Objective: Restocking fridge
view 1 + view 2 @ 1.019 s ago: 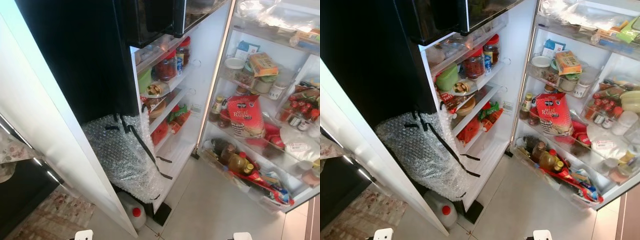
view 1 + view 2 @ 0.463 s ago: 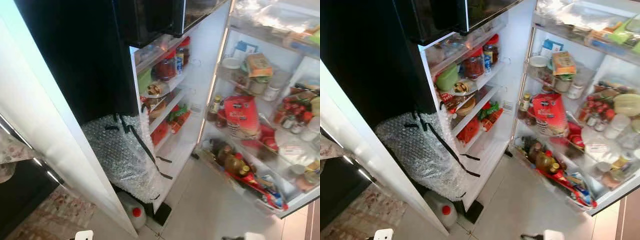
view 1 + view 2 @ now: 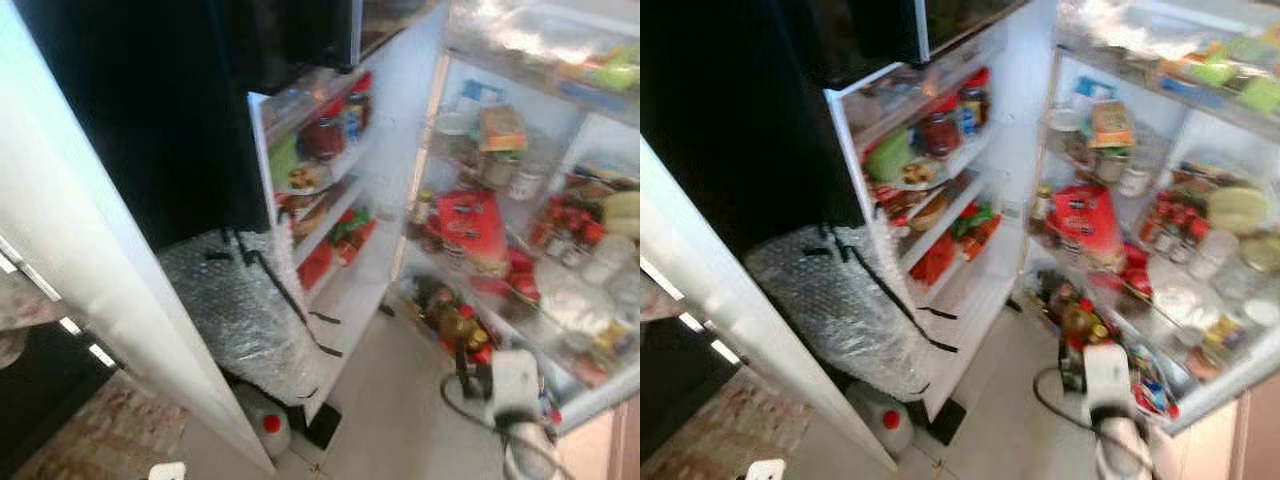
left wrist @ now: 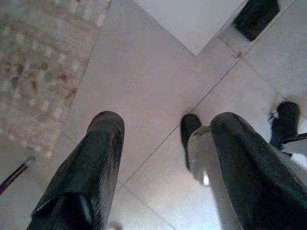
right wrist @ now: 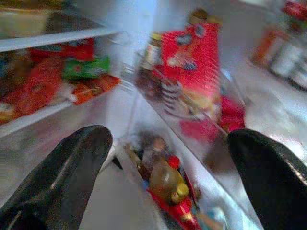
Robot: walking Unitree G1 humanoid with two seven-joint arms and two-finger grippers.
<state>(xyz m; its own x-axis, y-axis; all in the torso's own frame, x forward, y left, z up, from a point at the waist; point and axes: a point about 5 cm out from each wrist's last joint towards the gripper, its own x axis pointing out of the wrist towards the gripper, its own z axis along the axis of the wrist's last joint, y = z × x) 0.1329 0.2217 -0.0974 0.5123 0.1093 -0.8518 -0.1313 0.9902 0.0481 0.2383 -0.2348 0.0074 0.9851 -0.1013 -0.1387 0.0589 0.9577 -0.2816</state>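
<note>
My right hand (image 5: 168, 177) is raised in front of the open white fridge door (image 3: 600, 385), its two black fingers (image 5: 62, 172) spread wide apart with nothing between them. Directly ahead of this hand, between the fingertips as the wrist camera sees it, lies the lowest door shelf holding an amber bottle with a yellow cap (image 5: 165, 182) and a red-capped bottle just beside it. Above and beyond the hand, a red printed bag (image 5: 192, 62) stands upright on the next door shelf, with a small dark-lidded jar (image 5: 152, 50) just to its side. Off to my left of the hand, the white interior shelves of the fridge (image 3: 335, 215) carry red and green packets (image 5: 84, 69). My left hand (image 4: 163, 163) hangs low over the pale tiled floor (image 4: 144, 86), fingers open and empty, near a patterned rug (image 4: 38, 62). The head views are blurred. Below the black upper door sits a bundle of bubble wrap (image 3: 245, 315), and a white jug with a red cap (image 3: 268, 428) stands on the floor beneath it.
</note>
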